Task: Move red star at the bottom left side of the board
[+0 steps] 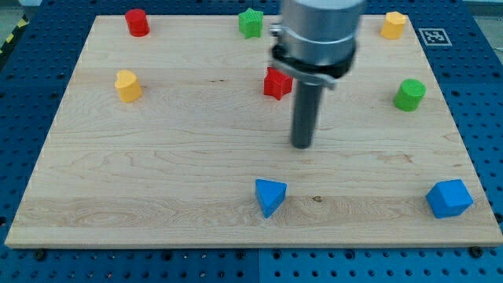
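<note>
The red star lies on the wooden board just above the view's centre, partly hidden on its right by the arm. My tip rests on the board below and slightly right of the red star, a short gap away. The rod rises from the tip into the grey arm body at the view's top.
A red cylinder is at the top left, a yellow block at the left, a green star at top centre, a yellow block at top right, a green cylinder at right, a blue triangle at bottom centre, a blue block at bottom right.
</note>
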Robot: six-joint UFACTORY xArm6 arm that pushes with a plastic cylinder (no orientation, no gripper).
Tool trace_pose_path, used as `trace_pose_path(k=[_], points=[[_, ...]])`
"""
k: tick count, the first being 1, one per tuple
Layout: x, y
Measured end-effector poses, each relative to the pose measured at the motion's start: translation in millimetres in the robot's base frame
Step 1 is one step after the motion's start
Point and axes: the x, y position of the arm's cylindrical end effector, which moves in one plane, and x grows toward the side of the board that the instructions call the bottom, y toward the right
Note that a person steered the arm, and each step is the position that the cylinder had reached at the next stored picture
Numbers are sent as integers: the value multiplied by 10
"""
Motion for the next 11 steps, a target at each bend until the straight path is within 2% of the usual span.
trace_pose_path(k=[1,4,6,7,8,11], points=[[10,456],[-107,461],[-817,454],[-1234,278],[-1233,271],[-1241,-438]])
